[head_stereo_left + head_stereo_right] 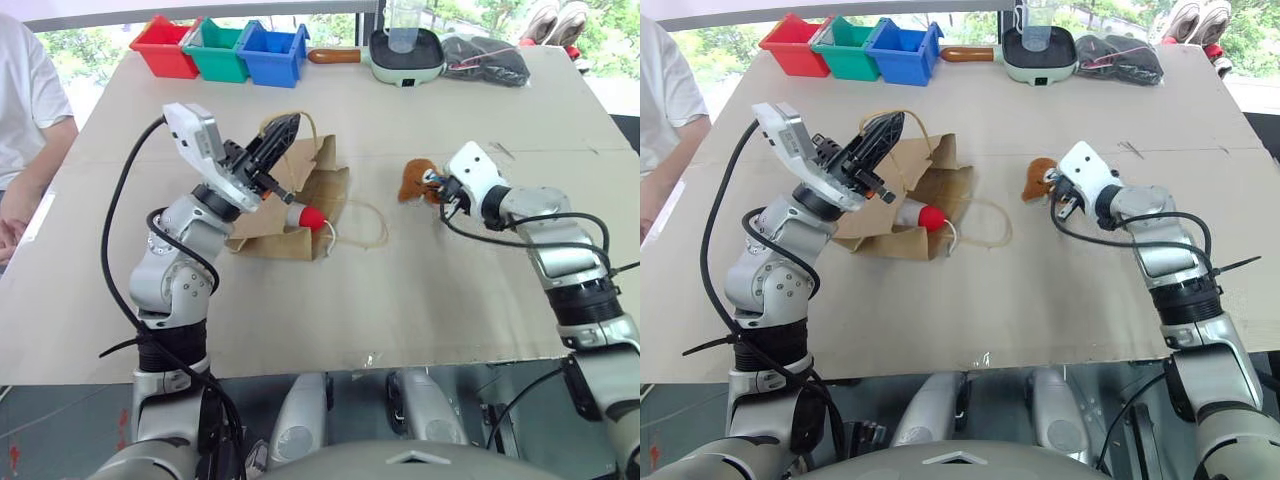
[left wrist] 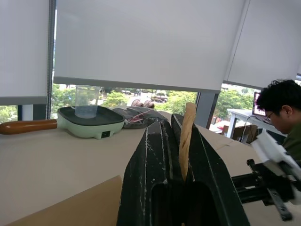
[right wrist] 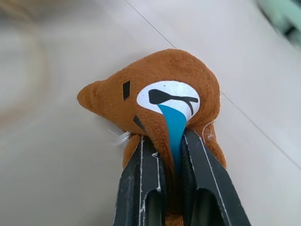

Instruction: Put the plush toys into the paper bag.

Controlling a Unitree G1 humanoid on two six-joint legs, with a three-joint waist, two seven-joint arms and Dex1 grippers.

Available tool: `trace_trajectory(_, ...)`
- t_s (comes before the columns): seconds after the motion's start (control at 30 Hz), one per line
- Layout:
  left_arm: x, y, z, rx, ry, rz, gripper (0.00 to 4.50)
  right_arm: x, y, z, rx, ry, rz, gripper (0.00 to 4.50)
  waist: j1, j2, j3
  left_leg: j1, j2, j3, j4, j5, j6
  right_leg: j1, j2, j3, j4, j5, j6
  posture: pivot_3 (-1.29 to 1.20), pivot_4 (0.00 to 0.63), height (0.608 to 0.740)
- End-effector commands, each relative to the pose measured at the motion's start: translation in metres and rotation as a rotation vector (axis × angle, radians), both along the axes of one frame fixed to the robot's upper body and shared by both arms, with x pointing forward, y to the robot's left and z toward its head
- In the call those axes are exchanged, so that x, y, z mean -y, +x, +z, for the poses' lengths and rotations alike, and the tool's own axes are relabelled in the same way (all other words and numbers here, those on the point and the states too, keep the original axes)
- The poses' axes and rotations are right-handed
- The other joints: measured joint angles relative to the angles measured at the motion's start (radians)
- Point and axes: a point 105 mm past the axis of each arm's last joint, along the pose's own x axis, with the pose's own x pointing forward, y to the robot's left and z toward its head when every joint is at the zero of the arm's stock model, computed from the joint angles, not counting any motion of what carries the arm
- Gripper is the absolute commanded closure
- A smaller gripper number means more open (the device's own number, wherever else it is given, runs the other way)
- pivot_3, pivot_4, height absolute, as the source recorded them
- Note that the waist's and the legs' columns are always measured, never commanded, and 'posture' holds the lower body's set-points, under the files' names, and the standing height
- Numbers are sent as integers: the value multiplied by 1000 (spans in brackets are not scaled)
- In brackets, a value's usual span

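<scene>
Between the right end effector (image 3: 175, 155) fingers, pinched brown plush toy (image 3: 160, 89); left (image 2: 175, 141) clamping bag handle (image 2: 187, 136).

We see a pale table (image 1: 420, 290) carrying the paper bag (image 1: 300, 215), three coloured bins (image 1: 220, 48), a green pan (image 1: 405, 55) and, perhaps, a dark pouch (image 1: 485, 58).

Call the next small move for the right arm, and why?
Probably lift the brown rounded plush toy and carry it toward the brown kraft paper bag. The right gripper is shut on it, on the table away from the bag. The left gripper holds up the bag's tan twisted-paper handle; the white cone-shaped plush toy lies at the bag's mouth.
</scene>
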Motion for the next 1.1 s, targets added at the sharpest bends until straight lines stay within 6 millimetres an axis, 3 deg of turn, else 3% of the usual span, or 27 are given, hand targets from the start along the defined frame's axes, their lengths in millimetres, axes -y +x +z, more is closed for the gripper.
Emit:
trace_trajectory(0.03,6,-6,11,44,-11,-49,4500,-58,-17,26,102,29,182,4409,-5,0,0,1,0,0,0,0,0,0,0,0,1,0,0,0,150,740)
trace_trajectory(0.17,14,-7,12,45,-3,-75,4500,-92,-6,11,113,-50,198,4409,2,0,0,1,1,-1,0,0,0,0,2,-1,3,0,0,0,150,740)
trace_trajectory(0.33,23,-9,9,48,19,-90,4500,-137,13,3,68,-20,167,4409,8,0,0,0,-1,0,2,0,0,0,-1,0,2,0,0,0,150,740)
trace_trajectory(0.53,28,-12,4,40,28,-109,4500,-162,7,-4,16,77,308,4409,6,0,0,0,-1,-1,0,0,-1,0,0,-1,2,0,0,0,150,740)
trace_trajectory(0.63,29,-13,3,37,32,-115,4500,-161,21,-21,11,15,264,4409,2,0,0,0,-1,-1,0,0,0,0,0,-1,2,0,0,0,150,740)
trace_trajectory(0.73,24,-14,4,40,31,-106,4500,-155,31,-16,-66,136,213,4409,1,0,0,1,-1,-1,0,0,0,0,0,-1,3,0,0,0,150,740)
trace_trajectory(0.97,11,-14,7,31,-19,-97,4500,-137,27,-21,-205,284,166,4409,3,0,0,1,-1,-2,0,0,0,0,0,-1,3,0,0,0,150,740)
trace_trajectory(1.1,17,-12,6,24,-29,-136,4500,-151,22,-26,-183,231,185,4409,0,0,0,1,-1,-1,0,0,0,-1,0,-1,3,0,0,0,150,740)
